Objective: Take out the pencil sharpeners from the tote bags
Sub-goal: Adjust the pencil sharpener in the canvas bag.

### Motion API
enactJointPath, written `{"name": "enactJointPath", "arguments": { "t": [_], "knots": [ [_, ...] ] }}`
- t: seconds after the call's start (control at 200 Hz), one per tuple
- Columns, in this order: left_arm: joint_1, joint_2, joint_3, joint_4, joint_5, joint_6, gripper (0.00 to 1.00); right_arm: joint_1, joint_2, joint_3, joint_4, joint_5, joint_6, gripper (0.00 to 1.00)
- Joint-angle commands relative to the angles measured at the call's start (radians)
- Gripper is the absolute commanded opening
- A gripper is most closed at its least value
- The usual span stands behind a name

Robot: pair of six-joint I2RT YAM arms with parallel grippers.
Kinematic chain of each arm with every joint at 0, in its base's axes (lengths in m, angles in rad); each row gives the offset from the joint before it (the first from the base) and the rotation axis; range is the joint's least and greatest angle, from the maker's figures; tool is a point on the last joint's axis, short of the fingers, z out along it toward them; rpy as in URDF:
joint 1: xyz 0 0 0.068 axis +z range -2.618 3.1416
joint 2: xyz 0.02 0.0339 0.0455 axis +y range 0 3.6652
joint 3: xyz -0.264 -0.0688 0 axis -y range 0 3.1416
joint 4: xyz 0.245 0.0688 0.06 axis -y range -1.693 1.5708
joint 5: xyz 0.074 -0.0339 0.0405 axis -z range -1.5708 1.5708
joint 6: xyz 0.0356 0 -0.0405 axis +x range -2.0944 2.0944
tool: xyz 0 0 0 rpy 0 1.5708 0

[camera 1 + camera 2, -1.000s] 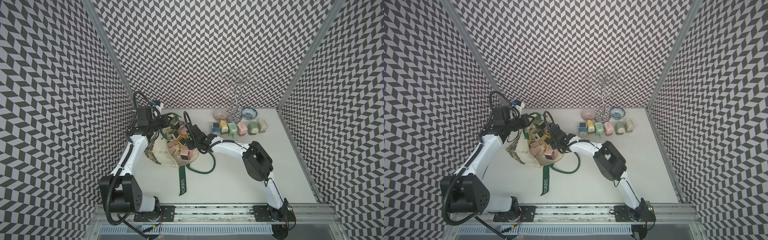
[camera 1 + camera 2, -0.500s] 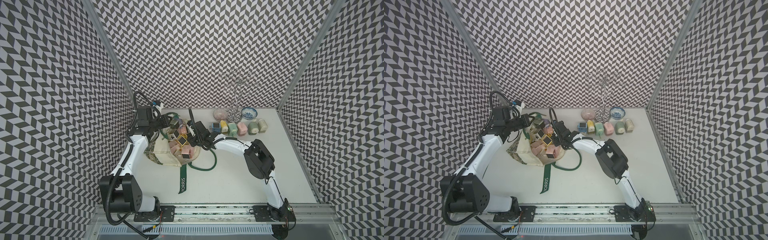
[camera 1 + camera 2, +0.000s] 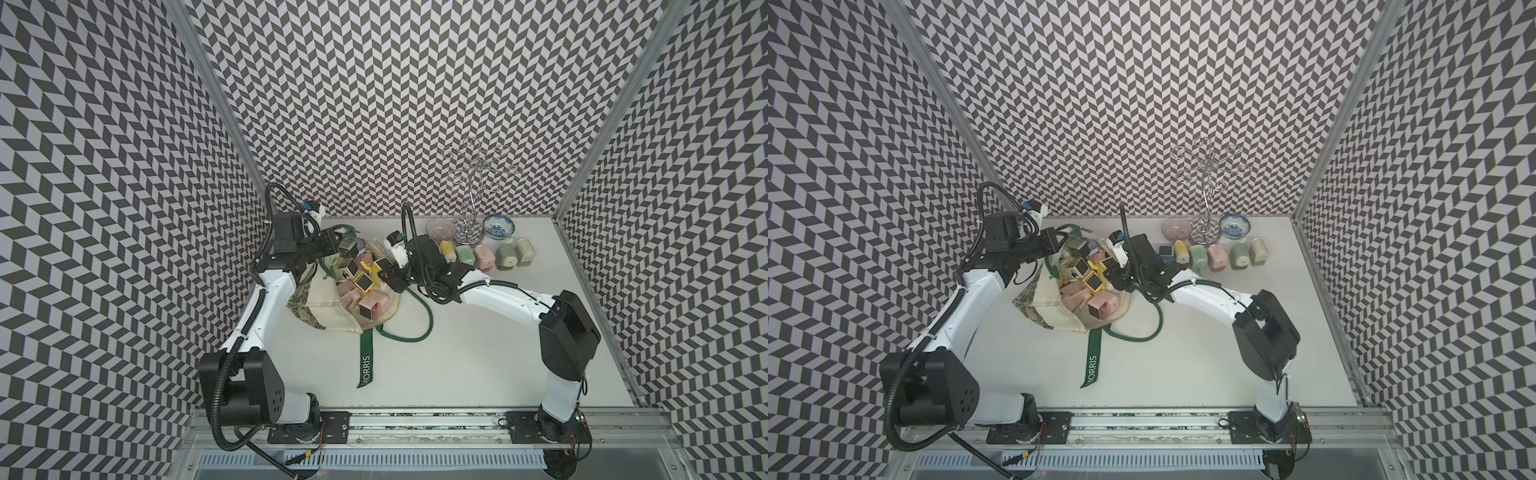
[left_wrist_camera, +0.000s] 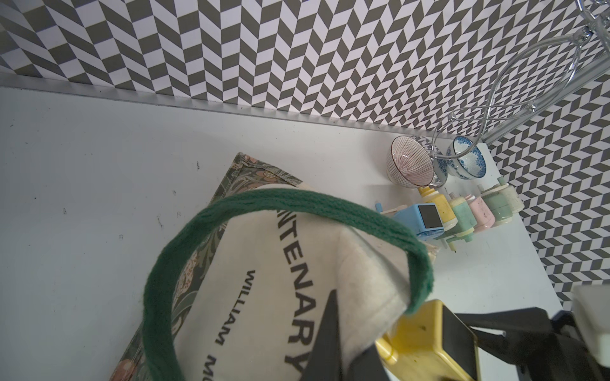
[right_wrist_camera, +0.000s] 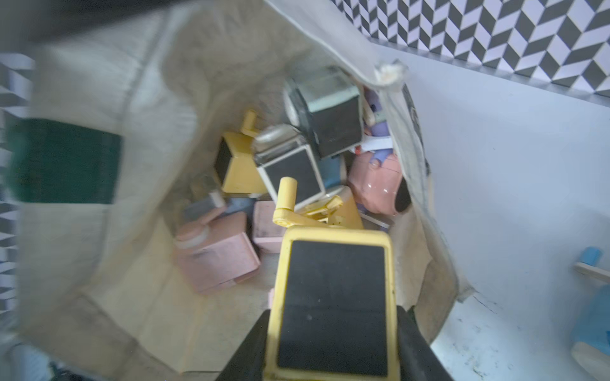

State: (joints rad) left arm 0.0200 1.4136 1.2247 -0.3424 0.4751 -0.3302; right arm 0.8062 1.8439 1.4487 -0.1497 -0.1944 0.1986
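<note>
**Both top views.** The tote bag [image 3: 332,309] lay open on its side on the table [image 3: 478,353], left of centre. Its strap [image 3: 365,361], lettered "MORRIS", trailed toward the front rail. The left gripper [image 3: 330,245] sat at the bag's far rim and the right gripper [image 3: 388,276] at its mouth. Neither view showed how either pair of jaws stood.

**Left wrist view.** The left jaws were closed tight on the bag's cream canvas, which was pinched against a dark finger [image 4: 330,330] beneath the green handle loop [image 4: 297,204]. Only this view gave the side lettering ("WILLIAM"); the leafy base band [image 4: 231,174] lay flat on the table.

**Right wrist view.** The right fingers [image 5: 251,349] were set narrowly against both sides of a yellow sharpener [image 5: 333,306] with a dark window. Its crank pointed into the bag. Beyond it, and partly blurred, the loose sharpeners [image 5: 218,260] lay heaped inside. They were pink, yellow and lilac, and several had dark windows. The top views showed only the upper layer of this heap.

**Outside the bag.** A row of sharpeners [image 3: 484,256] stood near the back wall. Just behind it were a pink-striped bowl [image 3: 440,228], a wire stand [image 3: 473,187] and a blue-patterned bowl [image 3: 498,226]. A blue sharpener [image 3: 1165,251] at the row's bag-side end appeared in a top view and in the left wrist view, just beside the right arm.
</note>
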Motion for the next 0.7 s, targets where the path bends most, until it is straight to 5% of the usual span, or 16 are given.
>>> {"name": "enactJointPath", "arguments": {
  "t": [0.0, 0.185, 0.451, 0.571, 0.696],
  "knots": [
    [0.0, -0.051, 0.018, 0.06, 0.037, 0.007, 0.0, -0.001, -0.016, -0.049, 0.14, -0.193, 0.077, 0.38],
    [-0.001, -0.047, 0.017, 0.062, 0.036, 0.007, 0.0, -0.002, 0.08, -0.01, 0.155, -0.354, 0.149, 0.38],
    [-0.003, -0.049, 0.018, 0.06, 0.036, 0.006, 0.0, -0.039, 0.186, 0.013, 0.143, -0.354, 0.176, 0.41],
    [-0.002, -0.05, 0.018, 0.06, 0.036, 0.007, 0.0, -0.054, 0.183, -0.003, 0.134, -0.305, 0.156, 0.65],
    [-0.003, -0.047, 0.019, 0.06, 0.039, 0.007, 0.0, -0.062, 0.15, -0.009, 0.096, -0.19, 0.105, 0.77]
  ]
}}
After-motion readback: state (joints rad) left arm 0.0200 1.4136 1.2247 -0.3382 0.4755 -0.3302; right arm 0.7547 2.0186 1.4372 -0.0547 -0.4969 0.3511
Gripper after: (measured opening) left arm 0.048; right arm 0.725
